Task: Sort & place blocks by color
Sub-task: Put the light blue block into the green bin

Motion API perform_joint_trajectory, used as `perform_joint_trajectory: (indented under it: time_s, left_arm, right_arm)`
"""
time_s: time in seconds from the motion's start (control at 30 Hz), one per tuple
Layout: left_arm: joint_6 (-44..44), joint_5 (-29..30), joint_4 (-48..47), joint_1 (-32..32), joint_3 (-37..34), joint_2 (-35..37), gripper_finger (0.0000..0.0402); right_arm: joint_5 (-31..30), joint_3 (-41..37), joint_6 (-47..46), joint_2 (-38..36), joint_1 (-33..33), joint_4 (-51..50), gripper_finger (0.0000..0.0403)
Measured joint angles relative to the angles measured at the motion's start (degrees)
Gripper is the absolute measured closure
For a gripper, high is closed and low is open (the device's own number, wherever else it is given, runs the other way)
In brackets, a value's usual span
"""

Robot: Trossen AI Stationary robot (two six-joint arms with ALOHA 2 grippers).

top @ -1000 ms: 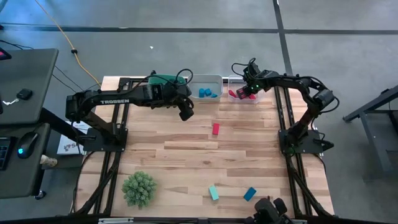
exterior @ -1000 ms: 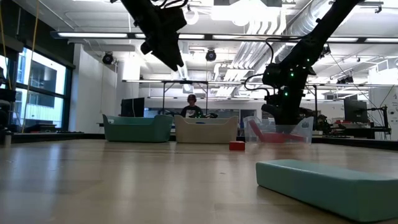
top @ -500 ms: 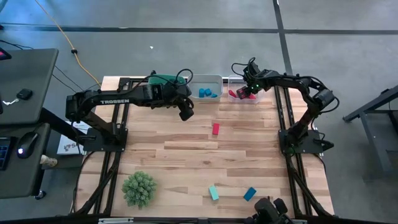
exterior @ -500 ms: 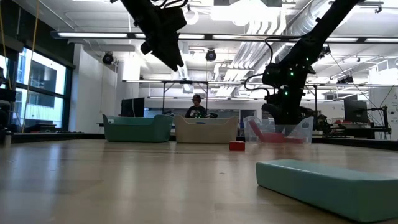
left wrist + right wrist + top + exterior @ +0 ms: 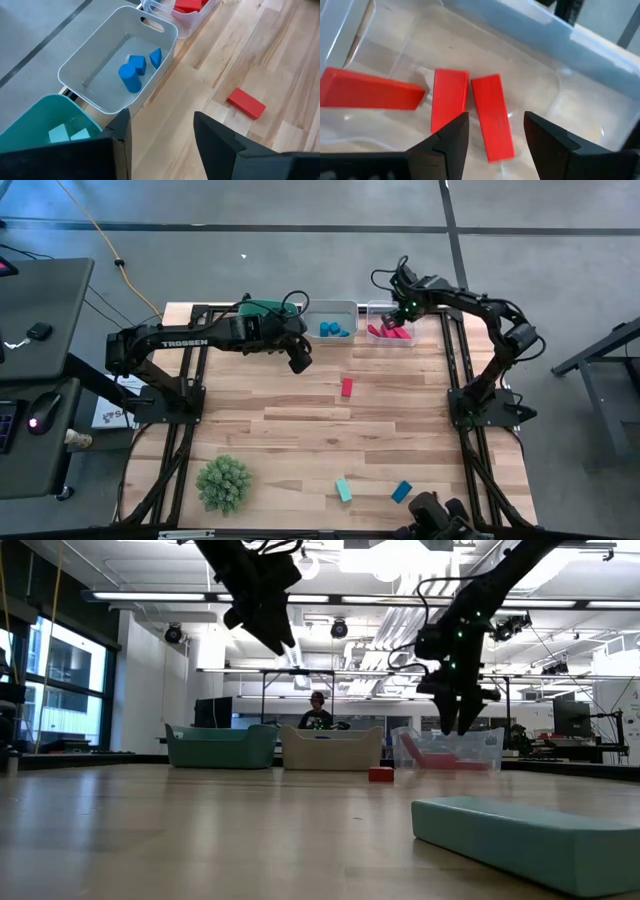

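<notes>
Counting what we see: three bins sit in a row along the far edge of the table. The teal bin holds two light teal blocks. The white bin holds three blue blocks. The clear bin holds three red blocks: two bars side by side, and a longer one apart from them.

Loose on the table we count three blocks:
- one red block, mid-table, near the white bin
- one teal block at the near edge
- one blue block just right of the teal one

Right gripper hangs over the clear bin, fingers spread and empty, two red bars directly under it.

Left gripper is raised above the table just in front of the white and teal bins, fingers apart, carrying nothing.

One green spiky ball sits at the near left of the table. One person shows in the room behind the bins.
</notes>
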State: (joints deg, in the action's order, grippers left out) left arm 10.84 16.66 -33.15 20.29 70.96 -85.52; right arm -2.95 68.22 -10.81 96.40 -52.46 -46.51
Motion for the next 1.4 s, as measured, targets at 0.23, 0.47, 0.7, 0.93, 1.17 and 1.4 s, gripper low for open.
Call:
perform_joint_trajectory:
  time_s: [0.23,0.47,0.7,0.93,1.17,1.4]
  left_arm:
    - [3.1,0.0,0.0,0.0,0.0,0.0,0.0231]
    - [0.0,-4.4,0.0,-0.2,0.0,0.0,0.0227]
    - [-4.6,-7.5,0.0,-1.9,0.0,0.0,0.0227]
    - [-12.6,-7.6,0.0,-4.9,0.0,0.0,0.0227]
    - [-17.8,-7.6,1.5,-9.0,0.0,0.0,0.0227]
    - [-18.1,-7.6,3.1,-13.9,0.0,0.0,0.0227]
  right_arm:
    - [0.1,2.7,-4.1,-1.0,1.1,-8.0,0.0224]
    - [0.1,3.0,-8.4,-3.9,5.2,-11.8,0.0224]
    - [0.0,3.0,-15.2,-8.4,10.8,-12.4,0.0224]
    - [-1.5,3.0,-22.8,-12.8,17.0,-12.4,0.0224]
    - [-4.4,3.0,-30.8,-16.3,23.0,-11.8,0.0224]
    - [-4.4,3.0,-34.2,-18.1,29.6,-11.1,0.0224]
